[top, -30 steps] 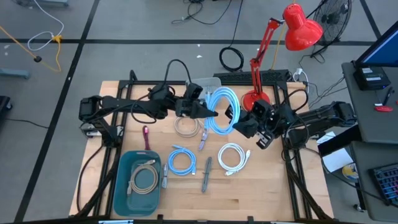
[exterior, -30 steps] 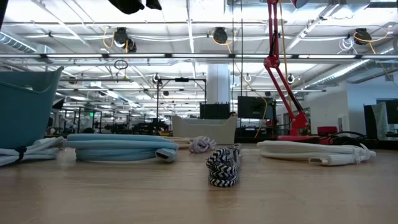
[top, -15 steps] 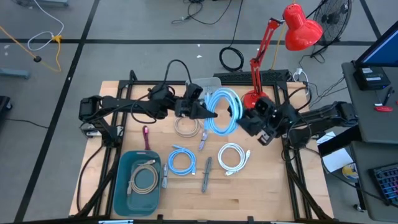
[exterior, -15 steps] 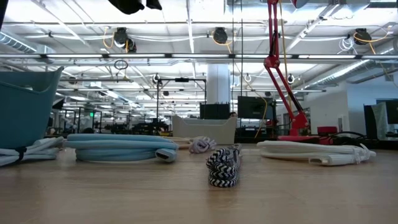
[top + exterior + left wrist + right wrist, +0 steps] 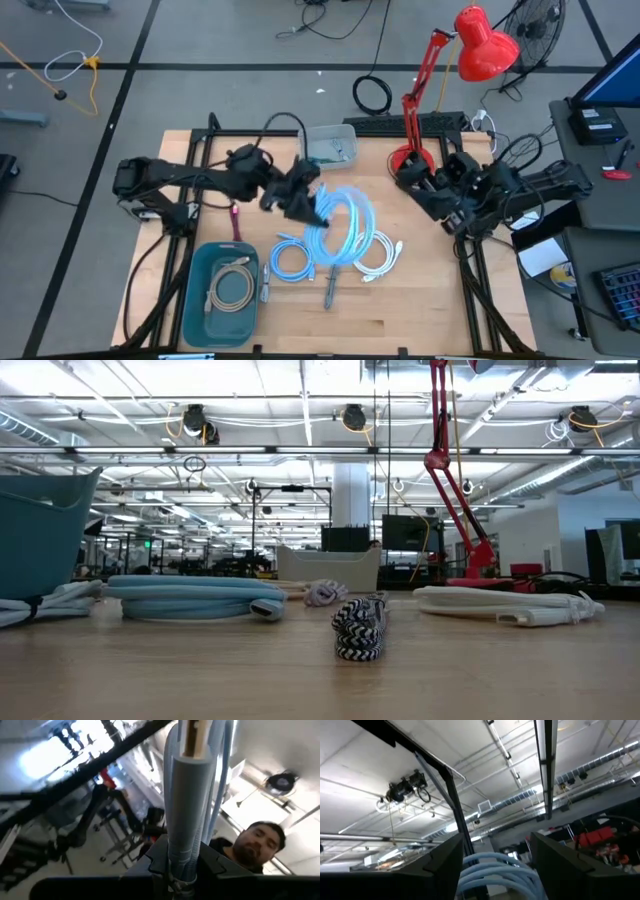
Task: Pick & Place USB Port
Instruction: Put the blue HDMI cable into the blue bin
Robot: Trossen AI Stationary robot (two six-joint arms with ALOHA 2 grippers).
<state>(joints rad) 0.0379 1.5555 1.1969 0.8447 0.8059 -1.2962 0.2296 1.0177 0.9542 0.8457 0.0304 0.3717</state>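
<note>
Left arm stretched in from the left edge across the counter's middle, wrist angled toward the near side, left tool (image 5: 303,203) clamped tight on what it carries, raised above the surface. Right arm folded back at the right edge, right tool (image 5: 428,190) lifted, tilted upward, fingers (image 5: 447,865) spread wide, gripping nothing.

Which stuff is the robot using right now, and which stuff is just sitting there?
Using:
- light blue cable coil, carried by the left hand
- teal bin, one coiled cable inside
- right hand, open, holding nothing

Just sitting there:
- small blue cable
- white cable
- red lamp
- grey tray
</note>
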